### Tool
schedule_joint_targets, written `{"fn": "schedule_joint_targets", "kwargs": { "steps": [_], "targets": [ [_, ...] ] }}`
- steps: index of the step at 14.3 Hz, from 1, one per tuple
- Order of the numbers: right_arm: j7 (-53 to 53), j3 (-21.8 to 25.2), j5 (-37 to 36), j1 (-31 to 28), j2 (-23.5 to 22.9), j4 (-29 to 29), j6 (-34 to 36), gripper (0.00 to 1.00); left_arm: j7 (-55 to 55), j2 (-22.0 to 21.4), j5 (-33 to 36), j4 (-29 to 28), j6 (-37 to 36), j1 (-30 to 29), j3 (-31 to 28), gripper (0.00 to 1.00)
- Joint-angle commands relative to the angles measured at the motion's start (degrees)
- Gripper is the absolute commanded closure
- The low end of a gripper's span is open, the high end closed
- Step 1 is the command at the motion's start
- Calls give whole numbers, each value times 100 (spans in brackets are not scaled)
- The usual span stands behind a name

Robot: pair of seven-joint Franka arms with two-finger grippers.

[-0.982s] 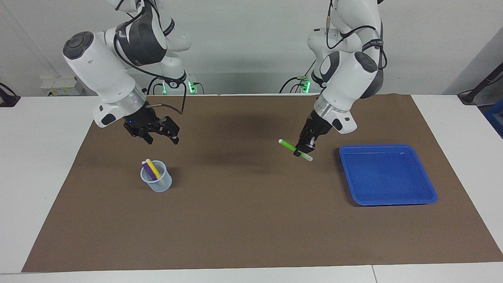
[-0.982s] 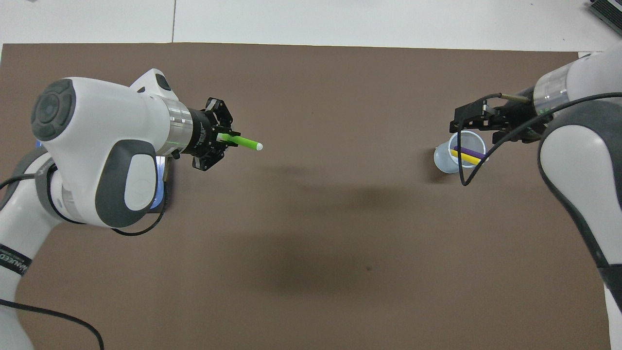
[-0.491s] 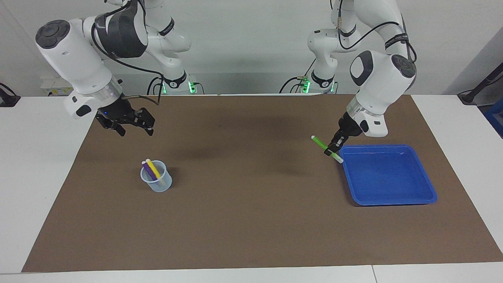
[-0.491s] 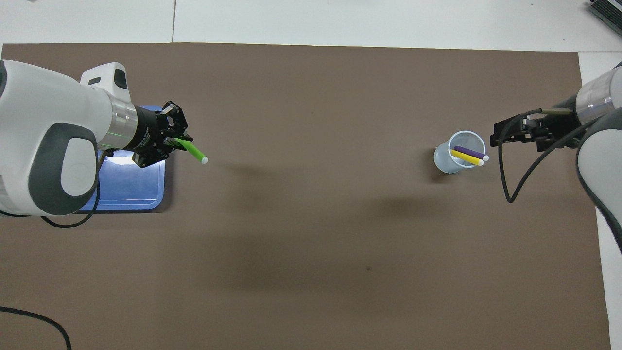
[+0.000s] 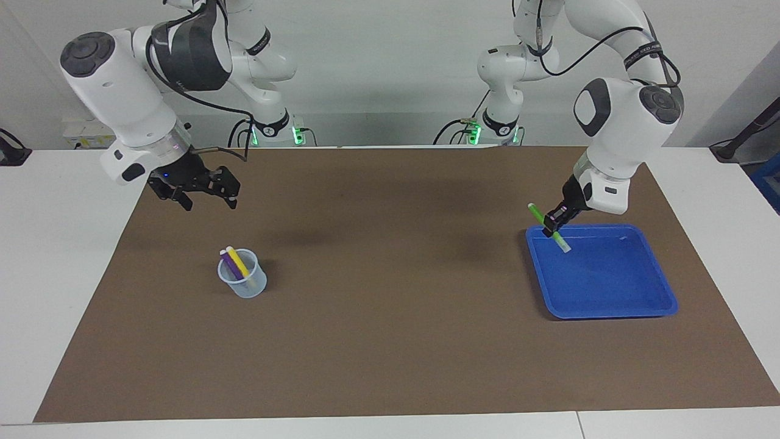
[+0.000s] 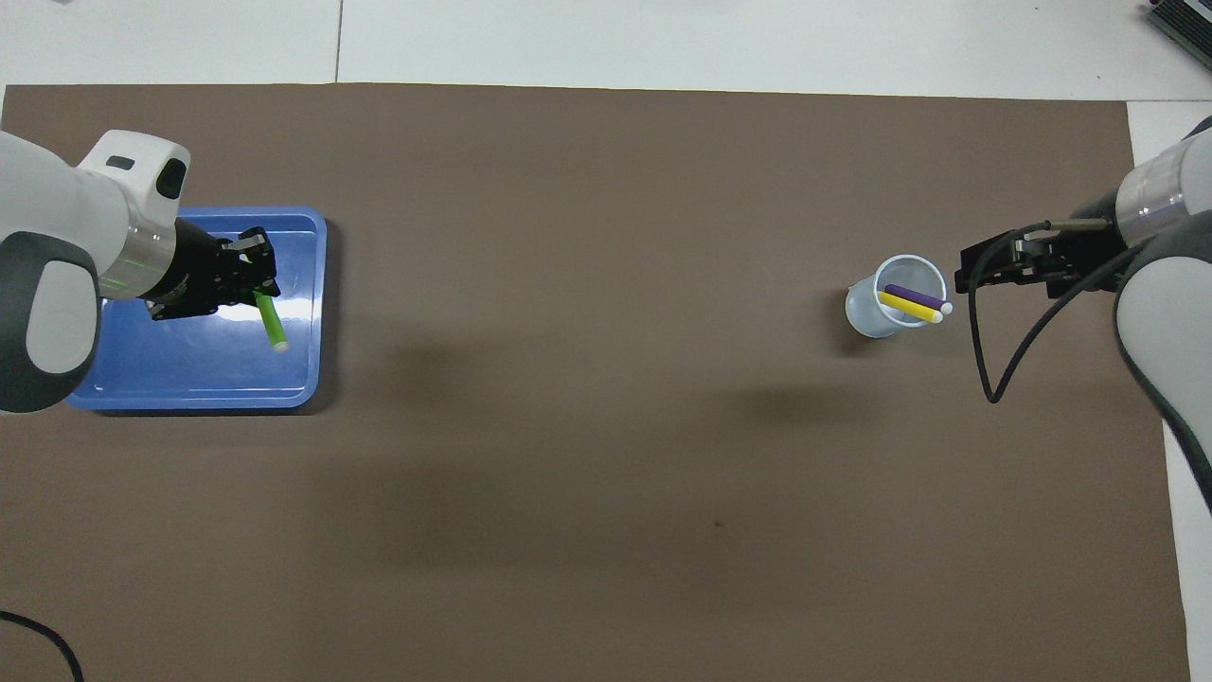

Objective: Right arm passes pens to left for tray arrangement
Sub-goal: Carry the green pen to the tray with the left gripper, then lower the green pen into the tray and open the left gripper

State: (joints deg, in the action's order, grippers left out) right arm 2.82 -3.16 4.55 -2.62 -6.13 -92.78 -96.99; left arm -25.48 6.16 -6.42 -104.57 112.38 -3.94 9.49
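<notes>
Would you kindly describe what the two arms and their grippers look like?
Both arms are glossy white with dark grey joints, silver wrist rings and black cables. The right gripper is black and broad; the left gripper is black and narrower.

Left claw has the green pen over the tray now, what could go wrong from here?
1. The left claw grips the green pen tilted, lower tip over the blue tray near its rim; released from there, it might bounce or roll onto the mat.
2. The purple pen and yellow pen lean together in the clear cup; the open right claw, up nearer the robots, could grab both or tip the cup.
</notes>
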Motion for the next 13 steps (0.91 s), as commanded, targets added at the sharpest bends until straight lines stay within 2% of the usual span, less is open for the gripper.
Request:
{"fn": "schedule_joint_targets", "kwargs": {
  "steps": [1,3,5,10,13],
  "targets": [
    [-159,-44,-103,-98,322,-494,-48,0,1041,-98,150,-2,-233,-238,9,100],
    [-360,-36,-94,-168,445,-828,-362,0,1805,-106,176,-11,-234,-423,-8,100],
    [-553,-44,-77,-291,454,-1101,-864,0,2474,-107,667,-11,-173,-450,-166,100],
    [-537,-44,2,-475,191,-1374,-1576,0,2889,-28,1231,-169,415,-598,-316,100],
    [-266,-36,572,-651,-19,-1374,-1718,0,3144,122,1231,-414,1012,-993,-377,100]
  ]
}}
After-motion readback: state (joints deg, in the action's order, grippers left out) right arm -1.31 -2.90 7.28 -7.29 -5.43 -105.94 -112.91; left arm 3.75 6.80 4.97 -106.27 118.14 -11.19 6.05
